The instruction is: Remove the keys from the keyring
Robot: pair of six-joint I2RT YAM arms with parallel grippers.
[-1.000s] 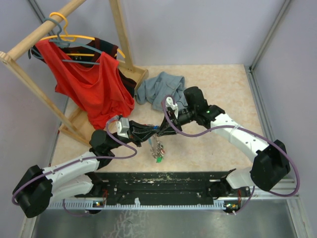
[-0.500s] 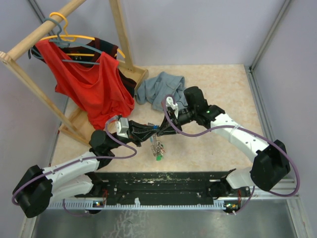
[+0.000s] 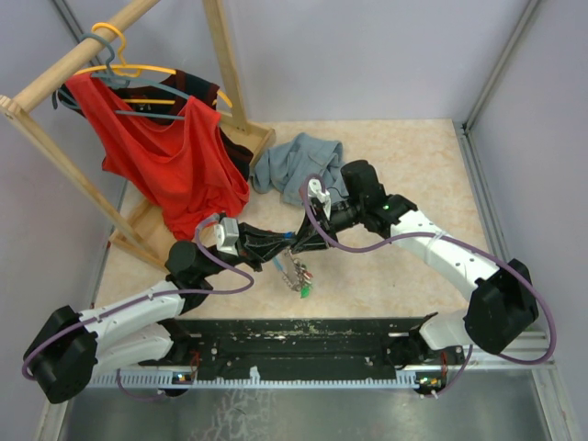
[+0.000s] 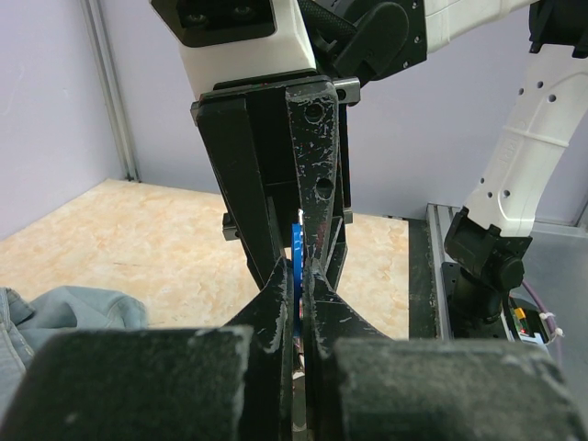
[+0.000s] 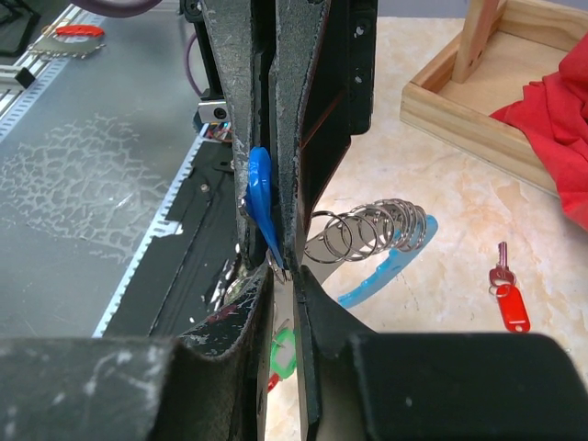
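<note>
1. The two arms meet tip to tip over the middle of the pale speckled table (image 3: 404, 156). I think this is so one can hold while the other pulls.
2. The left gripper (image 4: 299, 280) has its fingers closed on the small key with the blue plastic head (image 5: 260, 188).
3. The right gripper (image 5: 280, 276) is closed too. It seems to pinch the end of the keyring, a light blue and grey loop (image 5: 390, 266) with a chain of silvery metal rings (image 5: 377, 225), just where the blue key joins it.
4. The blue key is held up off the table, between both grippers. Its flat head stands on edge. Its long side runs left to right, from one gripper to the other.
5. The chain leads off sideways from the fingers to the loop. The bunch, with a green-headed key (image 3: 303, 288) lowest, hangs on the near side of the grippers. I cannot tell if it touches the table.
6. A small red key with a red tag (image 5: 505, 294) lies alone on the table, apart from the keyring. I think it is already off.
</note>
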